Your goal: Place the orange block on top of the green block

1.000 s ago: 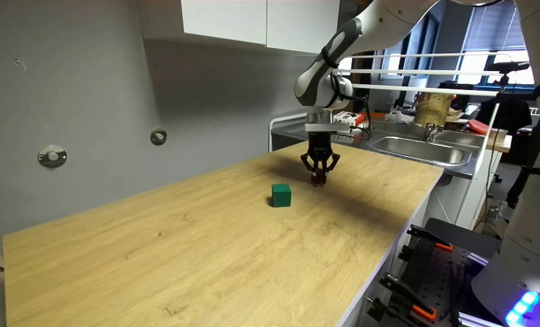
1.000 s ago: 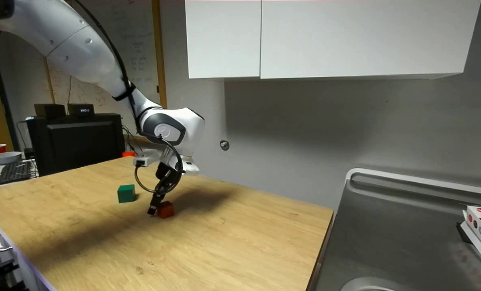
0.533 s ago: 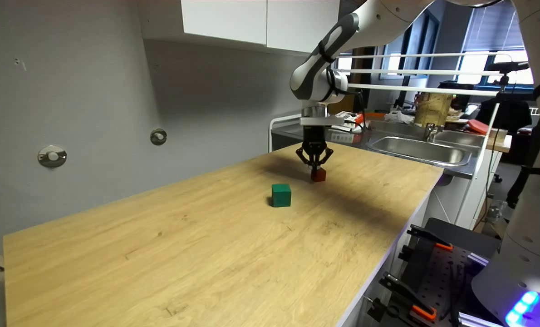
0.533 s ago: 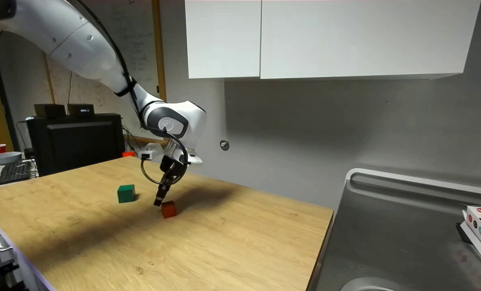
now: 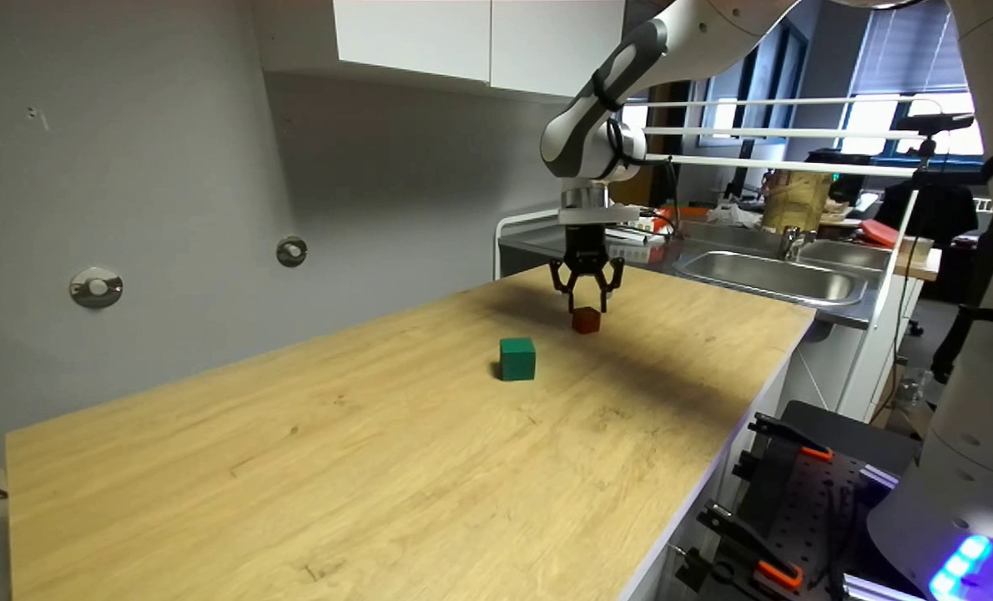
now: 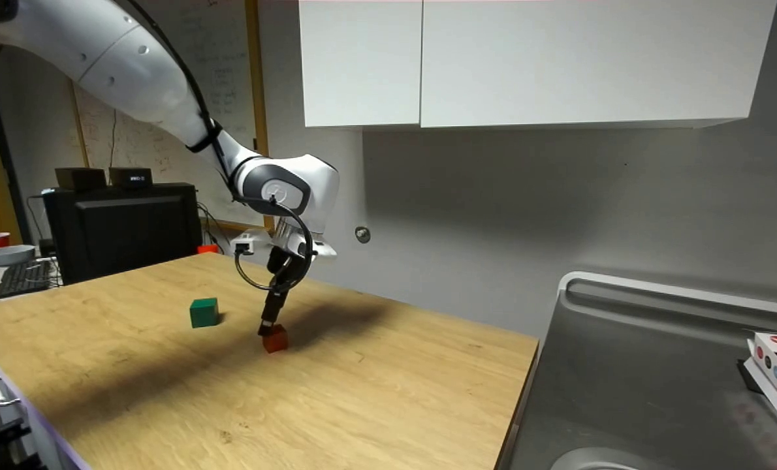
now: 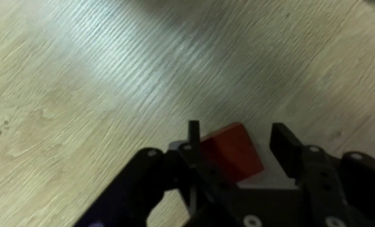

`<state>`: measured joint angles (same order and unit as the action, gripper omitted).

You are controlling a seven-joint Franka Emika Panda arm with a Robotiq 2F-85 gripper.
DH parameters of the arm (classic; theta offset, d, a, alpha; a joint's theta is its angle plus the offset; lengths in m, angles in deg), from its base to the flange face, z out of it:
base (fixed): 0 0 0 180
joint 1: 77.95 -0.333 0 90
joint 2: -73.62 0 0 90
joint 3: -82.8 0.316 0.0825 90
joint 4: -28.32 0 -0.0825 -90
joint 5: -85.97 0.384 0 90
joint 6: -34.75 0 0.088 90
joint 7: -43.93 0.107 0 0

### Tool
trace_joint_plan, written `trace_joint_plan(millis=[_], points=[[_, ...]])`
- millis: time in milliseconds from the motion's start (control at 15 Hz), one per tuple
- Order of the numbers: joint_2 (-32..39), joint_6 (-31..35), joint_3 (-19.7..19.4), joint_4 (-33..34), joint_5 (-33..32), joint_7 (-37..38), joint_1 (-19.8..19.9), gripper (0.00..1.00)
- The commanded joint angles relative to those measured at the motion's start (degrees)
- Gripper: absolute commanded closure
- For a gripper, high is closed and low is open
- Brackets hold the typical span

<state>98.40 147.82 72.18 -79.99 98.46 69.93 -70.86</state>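
Note:
The red-orange block rests on the wooden table and also shows in an exterior view. My gripper is open, pointing down, with its fingertips at about the height of the block's top. In the wrist view my gripper has the orange block between its fingers, turned at an angle. The left finger covers the block's left part; a gap shows on the right. I cannot tell whether a finger touches it. The green block sits on the table apart from both, also in an exterior view, and is out of the wrist view.
The wooden table runs along the grey wall. White cabinets hang above. A metal sink and a counter adjoin the table's end. A black monitor stands beyond the other end.
The gripper's fingers were close together beside the orange block; they have spread apart. The gripper has risen and shifted over the block. The orange block has slid slightly; the green block has not moved.

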Motion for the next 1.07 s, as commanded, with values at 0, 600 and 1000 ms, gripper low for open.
trace_joint_plan(millis=[0, 600, 1000], points=[[-0.87, 2.69, -1.72, -0.95, -3.66, 3.72, -0.90, 0.07], [1.11, 3.61, -1.41, 0.27, -5.04, 5.84, -1.55, 0.00], [2.82, 3.27, -1.45, 0.58, -5.07, 5.52, -2.10, 0.30]])
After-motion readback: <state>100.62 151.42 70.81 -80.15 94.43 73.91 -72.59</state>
